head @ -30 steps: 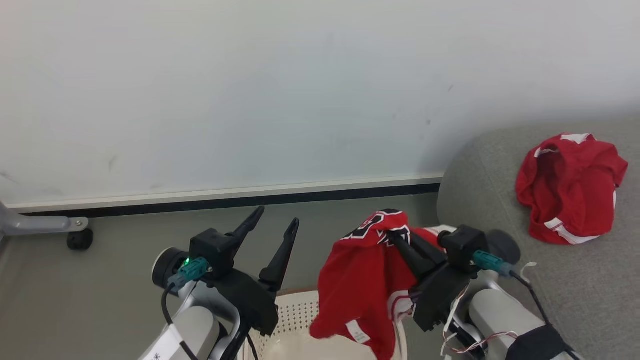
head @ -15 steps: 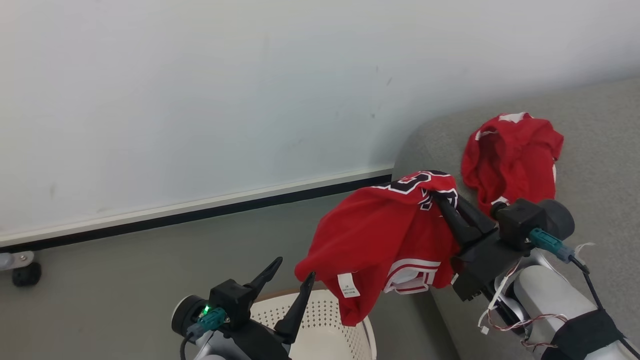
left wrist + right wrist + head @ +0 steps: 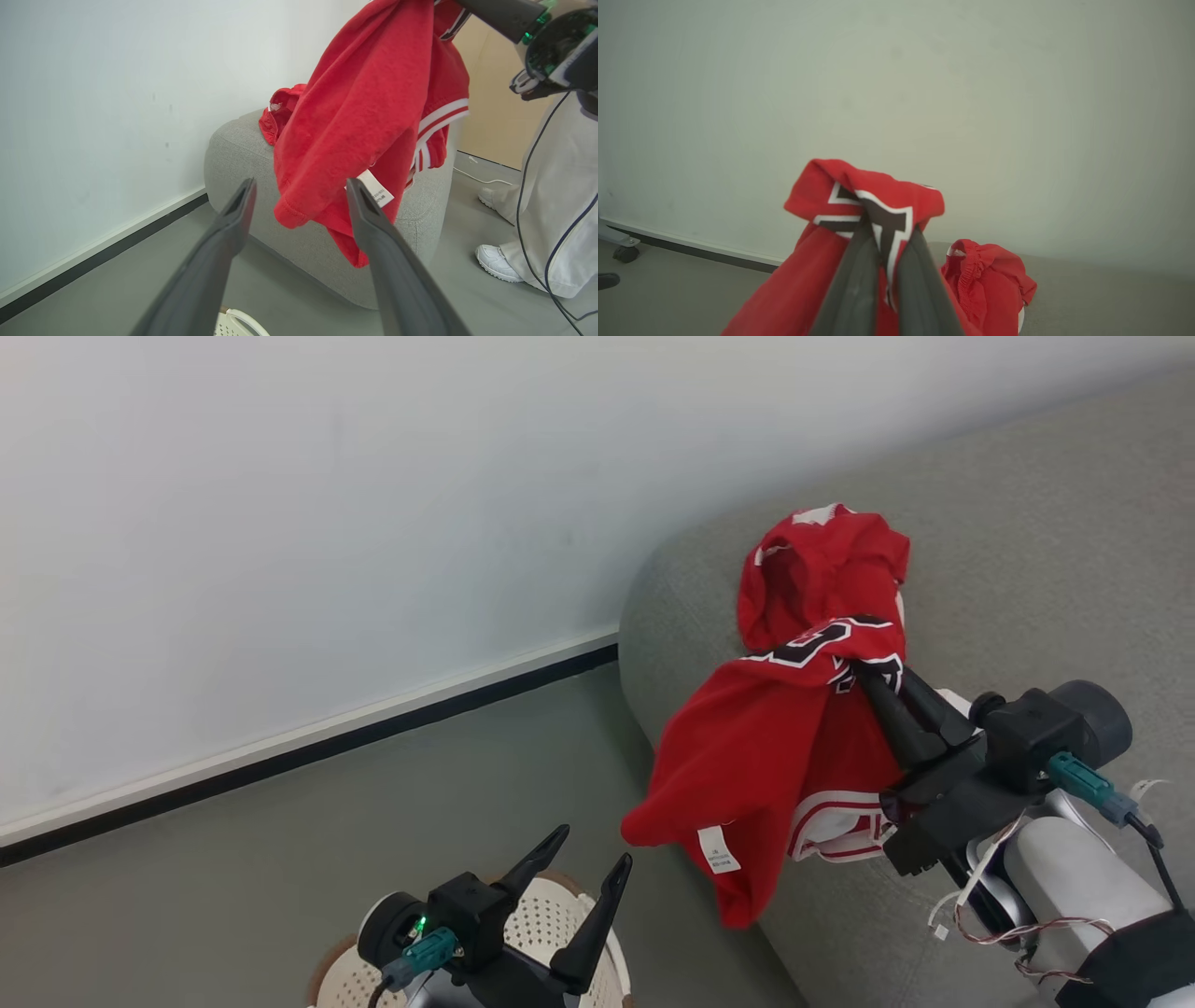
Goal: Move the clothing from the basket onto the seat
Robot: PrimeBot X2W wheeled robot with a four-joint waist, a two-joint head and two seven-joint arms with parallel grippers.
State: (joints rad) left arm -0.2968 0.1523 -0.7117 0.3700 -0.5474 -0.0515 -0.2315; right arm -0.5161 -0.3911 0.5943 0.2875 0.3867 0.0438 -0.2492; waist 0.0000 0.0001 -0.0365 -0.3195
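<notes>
The left gripper (image 3: 301, 183) had its fingers (image 3: 210, 261) spread wide, with nothing between them. A red jersey (image 3: 369, 107) hung from the right gripper (image 3: 472, 7) before the grey sofa (image 3: 233, 154), another red garment (image 3: 280, 109) lying on it. A person's white shoe (image 3: 497, 263) stood at right.

The left gripper (image 3: 593, 845) is made of two long, dark, pointed fingers (image 3: 219, 261) on a black blocky base, where a small green light (image 3: 421, 925) and a blue-green plug (image 3: 425, 954) are seen. The right gripper (image 3: 868, 674) is built the same way, with a round dark grey cap (image 3: 1092, 705) and a second plug (image 3: 1078, 779) joined to a black cable (image 3: 1146, 831). Nearer, a pale grey round forearm (image 3: 1074, 887) is wrapped in a black band (image 3: 1130, 961), and thin red and white wires (image 3: 1008, 933) are hung beside it.
</notes>
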